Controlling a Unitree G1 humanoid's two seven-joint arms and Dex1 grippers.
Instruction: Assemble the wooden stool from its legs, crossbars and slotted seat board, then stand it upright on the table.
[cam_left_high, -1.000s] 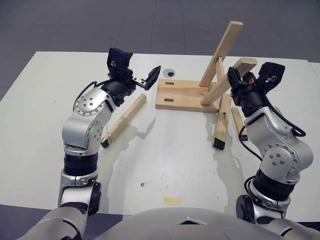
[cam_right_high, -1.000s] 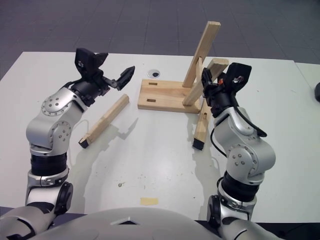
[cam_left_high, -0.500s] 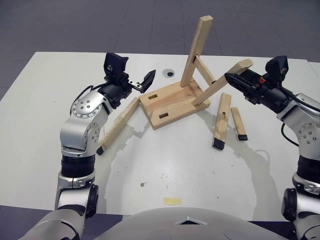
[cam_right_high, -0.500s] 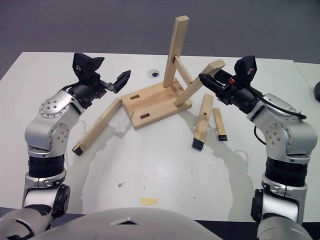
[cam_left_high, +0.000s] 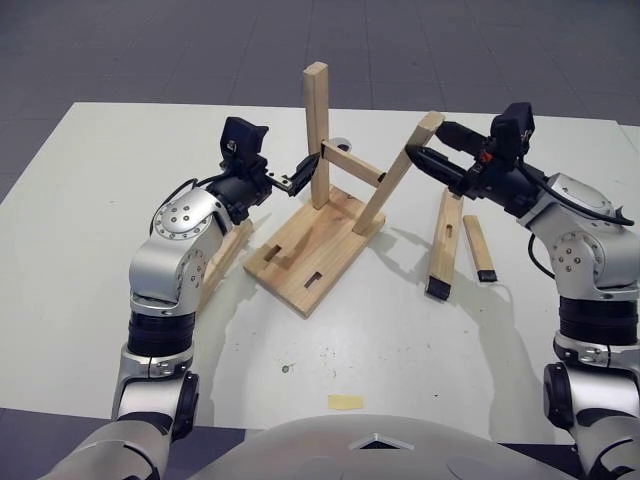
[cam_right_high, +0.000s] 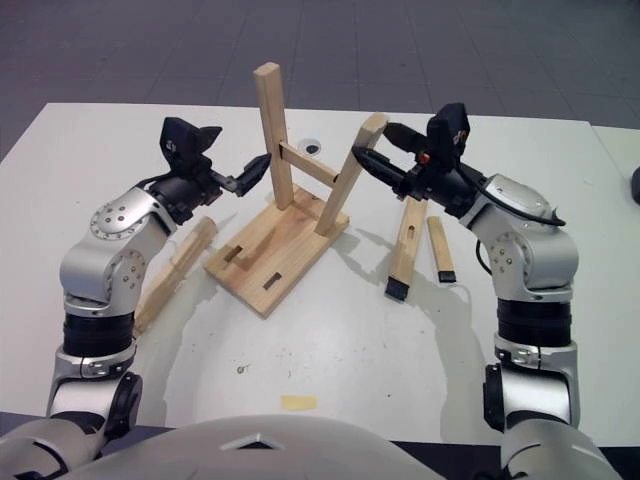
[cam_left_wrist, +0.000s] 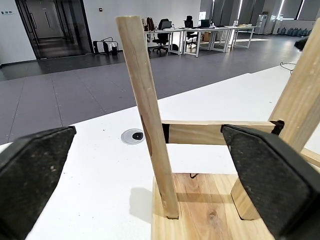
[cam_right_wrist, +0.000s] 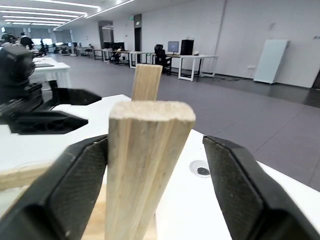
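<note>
The slotted seat board (cam_left_high: 308, 265) lies flat at mid-table with two legs set in it. One leg (cam_left_high: 317, 130) stands upright and the other leg (cam_left_high: 392, 188) leans right. A crossbar (cam_left_high: 355, 166) joins them. My right gripper (cam_left_high: 427, 143) is opening around the top of the leaning leg (cam_right_wrist: 142, 165). My left gripper (cam_left_high: 303, 177) is open, its tips just left of the upright leg (cam_left_wrist: 150, 125) near the crossbar joint. A loose leg (cam_right_high: 178, 268) lies under my left arm. Another loose leg (cam_left_high: 443, 245) and a short crossbar (cam_left_high: 478, 247) lie to the right.
A round cable hole (cam_left_wrist: 133, 136) sits in the table behind the stool parts. A yellow tape scrap (cam_left_high: 345, 402) lies near the front edge. The table's front middle and far left are bare white surface.
My right gripper swung the board and its two legs round and leftward, and the legs now stand more upright. The loose left leg was pushed aside. My left gripper now sits at the upright leg.
</note>
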